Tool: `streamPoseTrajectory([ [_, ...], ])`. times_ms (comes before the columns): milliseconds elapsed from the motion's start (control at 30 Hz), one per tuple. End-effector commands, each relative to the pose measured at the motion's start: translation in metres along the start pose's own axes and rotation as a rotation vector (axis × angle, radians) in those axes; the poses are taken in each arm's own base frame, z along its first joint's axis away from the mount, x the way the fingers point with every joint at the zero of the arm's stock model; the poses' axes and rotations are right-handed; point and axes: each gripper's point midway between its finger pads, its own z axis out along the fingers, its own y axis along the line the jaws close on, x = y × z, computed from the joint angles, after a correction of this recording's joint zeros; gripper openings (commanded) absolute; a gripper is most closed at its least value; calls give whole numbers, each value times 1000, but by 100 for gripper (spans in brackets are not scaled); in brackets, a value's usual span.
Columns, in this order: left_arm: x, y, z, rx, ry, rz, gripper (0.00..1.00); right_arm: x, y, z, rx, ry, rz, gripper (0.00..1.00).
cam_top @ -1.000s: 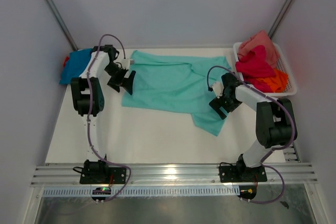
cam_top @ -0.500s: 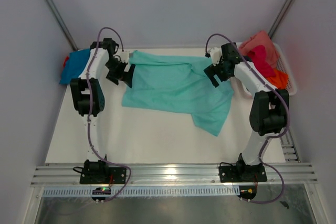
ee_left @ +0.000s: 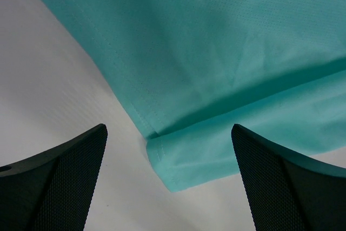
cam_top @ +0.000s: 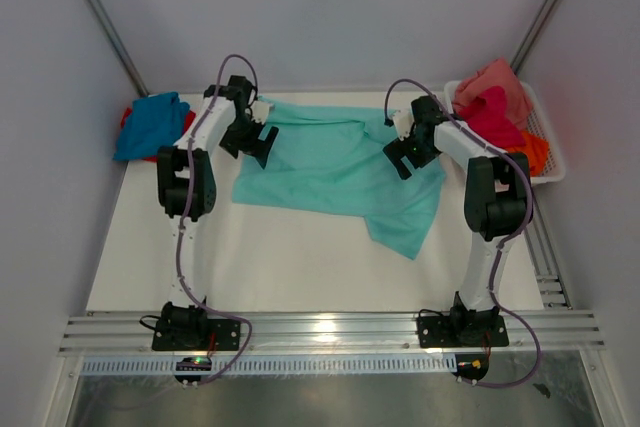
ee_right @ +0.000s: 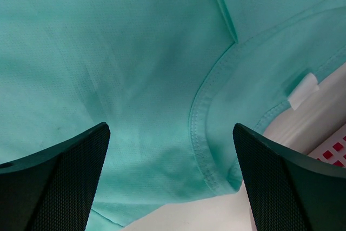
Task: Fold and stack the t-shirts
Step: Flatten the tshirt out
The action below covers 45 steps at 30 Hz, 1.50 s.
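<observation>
White worktop inside a plain grey-walled booth, rails along the near edge.

Mint-teal t-shirt lies spread out flat on the far half of the worktop, roughly centred, with some wrinkles. One corner of it trails toward the near right.

Left hand is over the shirt's left edge, fingers spread wide with nothing between them. The left wrist view shows a stitched hem corner of the shirt in the gap and bare worktop beside it. Contact with the cloth can't be told.

Right hand is over the shirt's far-right part, fingers spread wide too and gripping nothing. The right wrist view shows a curved double-stitched seam and a small white label at the shirt's edge.

Left of the mint-teal shirt, well apart from it at the worktop's far-left corner, a blue t-shirt lies folded. A red t-shirt peeks out under it.

Right of the mint-teal shirt, just beside its far-right edge, stands a white mesh basket. Piled in it are a salmon pink t-shirt at the far end, a magenta t-shirt in the middle and an orange t-shirt at the near end.
</observation>
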Motion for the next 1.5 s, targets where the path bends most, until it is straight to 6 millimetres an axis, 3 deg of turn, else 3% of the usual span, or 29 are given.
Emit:
streamPoseTrajectory([
  [0, -4, 8, 8, -65, -9, -16, 99, -5, 0, -6, 23, -36, -15, 99],
  [267, 6, 23, 23, -178, 19, 40, 99, 14, 6, 0, 43, -4, -6, 99],
  [467, 19, 25, 28, -213, 58, 41, 99, 27, -1, 0, 100, 35, -13, 99],
  [800, 65, 17, 29, -229, 152, 55, 99, 53, 10, -4, 97, 80, 11, 99],
  [1067, 95, 4, 16, -209, 193, 34, 99, 80, 31, -16, 58, 119, 65, 99],
  [1333, 114, -7, -7, -201, 189, 7, 99, 93, 47, -38, 26, 115, 90, 99],
  [1467, 138, -15, -15, -192, 216, -18, 99, 103, 55, -50, 16, 129, 79, 99],
])
